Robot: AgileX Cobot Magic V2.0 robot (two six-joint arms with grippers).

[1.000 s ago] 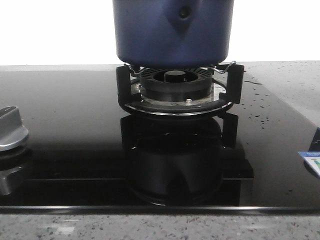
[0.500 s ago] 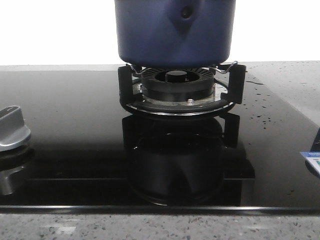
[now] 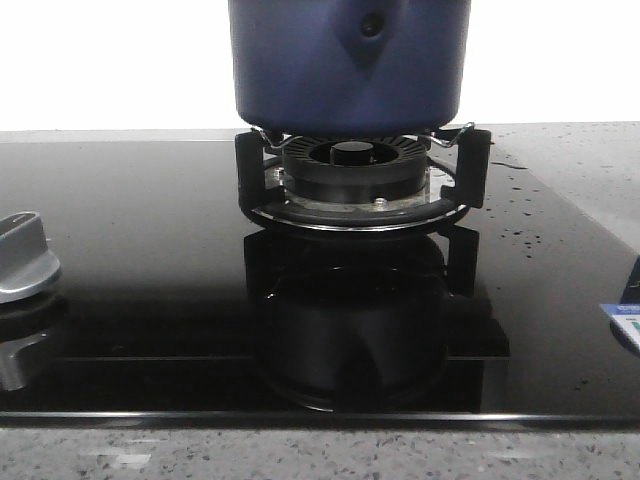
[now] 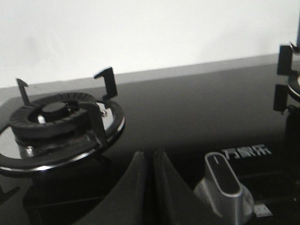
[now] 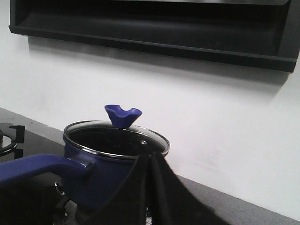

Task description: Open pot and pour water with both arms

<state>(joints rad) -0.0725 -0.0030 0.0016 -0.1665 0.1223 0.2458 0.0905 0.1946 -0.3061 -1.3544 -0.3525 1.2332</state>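
Note:
The navy-blue pot (image 3: 350, 70) stands on the burner's black supports at the centre back of the hob, its top cut off in the front view. In the right wrist view the pot (image 5: 101, 183) wears a glass lid (image 5: 117, 140) with a blue knob (image 5: 123, 116), and its blue handle (image 5: 33, 169) sticks out sideways. My right gripper (image 5: 151, 157) is shut and empty, well back from the pot's wall, not touching the lid knob. My left gripper (image 4: 150, 157) is shut and empty above the black glass hob. Neither gripper shows in the front view.
Under the pot sits a black ribbed burner ring (image 3: 350, 170). A second, bare burner (image 4: 56, 117) lies beside the left gripper, with a silver control knob (image 4: 225, 183) on its other side. Another silver knob (image 3: 22, 260) is at the hob's left. A dark range hood (image 5: 150, 23) hangs above.
The whole front view has shifted a few pixels to the right since a second ago. The pot stays on its burner.

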